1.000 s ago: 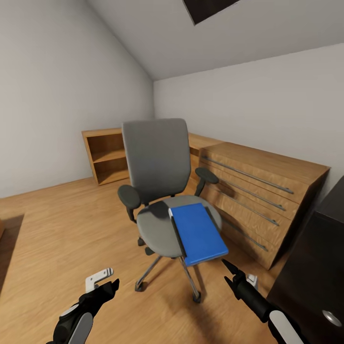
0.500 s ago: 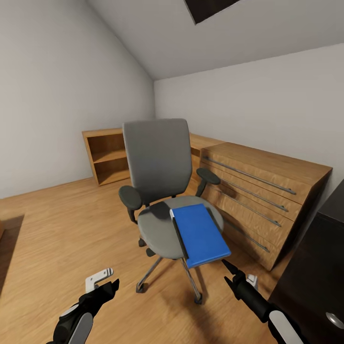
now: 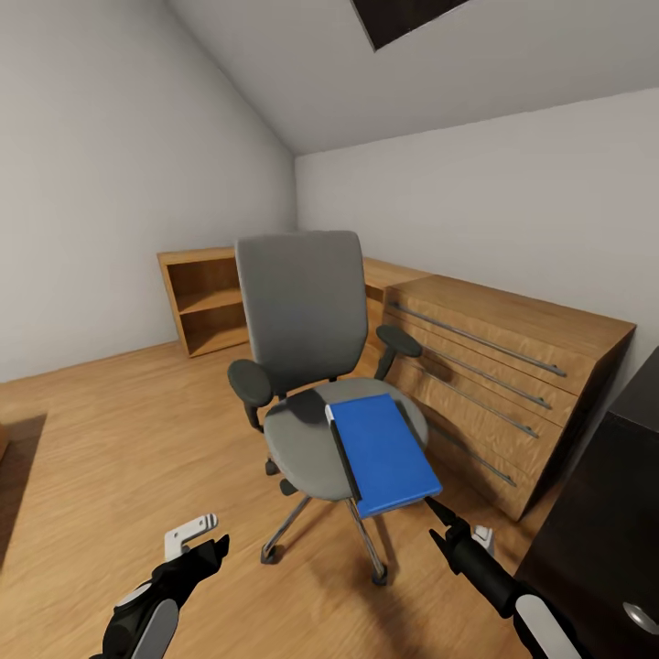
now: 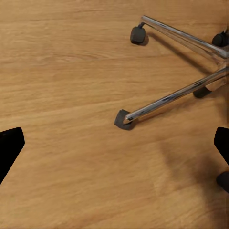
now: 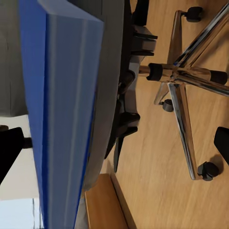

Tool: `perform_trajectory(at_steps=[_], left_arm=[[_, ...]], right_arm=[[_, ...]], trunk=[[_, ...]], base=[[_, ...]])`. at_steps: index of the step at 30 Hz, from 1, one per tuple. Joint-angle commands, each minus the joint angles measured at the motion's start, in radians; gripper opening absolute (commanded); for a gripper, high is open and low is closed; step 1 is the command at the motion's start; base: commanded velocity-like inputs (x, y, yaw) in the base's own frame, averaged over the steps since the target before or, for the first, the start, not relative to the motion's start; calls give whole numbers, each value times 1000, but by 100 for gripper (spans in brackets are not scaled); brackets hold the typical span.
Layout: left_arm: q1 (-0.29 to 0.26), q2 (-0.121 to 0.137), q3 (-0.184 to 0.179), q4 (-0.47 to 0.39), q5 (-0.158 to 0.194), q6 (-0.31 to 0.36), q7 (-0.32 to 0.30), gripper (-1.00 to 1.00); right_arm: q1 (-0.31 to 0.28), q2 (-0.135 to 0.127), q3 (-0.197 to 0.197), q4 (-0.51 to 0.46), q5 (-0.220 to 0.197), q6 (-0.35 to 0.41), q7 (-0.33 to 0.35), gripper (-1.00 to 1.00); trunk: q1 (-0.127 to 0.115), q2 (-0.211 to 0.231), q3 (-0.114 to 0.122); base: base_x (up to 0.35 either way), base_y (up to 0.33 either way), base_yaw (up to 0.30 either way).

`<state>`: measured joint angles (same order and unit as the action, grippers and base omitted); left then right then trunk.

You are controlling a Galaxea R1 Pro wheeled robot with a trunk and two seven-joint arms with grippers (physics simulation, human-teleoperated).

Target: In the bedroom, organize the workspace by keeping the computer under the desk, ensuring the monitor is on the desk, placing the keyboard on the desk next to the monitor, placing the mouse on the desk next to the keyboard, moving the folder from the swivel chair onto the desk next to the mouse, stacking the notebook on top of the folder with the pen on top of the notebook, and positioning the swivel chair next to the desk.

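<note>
Looks like the folder step: the blue folder [image 3: 383, 450] sits on the swivel chair [image 3: 307, 366] seat, overhanging the front edge. Right tool [image 3: 437, 514] hovers just below it, left tool [image 3: 197, 540] low over the floor, both spread wide and empty. Next, I'd guess, right tool reaches up and pinches that edge.

Head camera faces the swivel chair [image 3: 316, 366] from above; both wrist cameras view its chrome base close-up.

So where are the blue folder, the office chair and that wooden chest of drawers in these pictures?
folder [image 3: 383, 450]: head view, middle of its blue cover.
swivel chair [image 3: 300, 307]: head view, middle of the grey backrest.
chest of drawers [image 3: 513, 316]: head view, on its light-wood top.
</note>
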<state>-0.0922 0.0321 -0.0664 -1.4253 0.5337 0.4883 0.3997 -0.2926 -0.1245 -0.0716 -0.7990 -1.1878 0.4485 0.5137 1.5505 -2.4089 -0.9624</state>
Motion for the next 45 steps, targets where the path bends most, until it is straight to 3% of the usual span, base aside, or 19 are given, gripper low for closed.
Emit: perform_trajectory(at_steps=[1, 13, 45], left_arm=[[-1, 1, -3, -1, 11, 1, 10, 100], [0, 0, -3, -1, 11, 4, 10, 100], [-1, 0, -3, 23, 11, 4, 12, 100]], right_arm=[[0, 0, -2, 0, -7, 9, 0, 100], [0, 2, -2, 1, -7, 8, 0, 100], [0, 0, -2, 0, -7, 7, 0, 100]], trunk=[[-4, 7, 2], [-50, 91, 40], [-50, 91, 40]], base=[[0, 0, 0], [0, 0, 0], [45, 25, 0]])
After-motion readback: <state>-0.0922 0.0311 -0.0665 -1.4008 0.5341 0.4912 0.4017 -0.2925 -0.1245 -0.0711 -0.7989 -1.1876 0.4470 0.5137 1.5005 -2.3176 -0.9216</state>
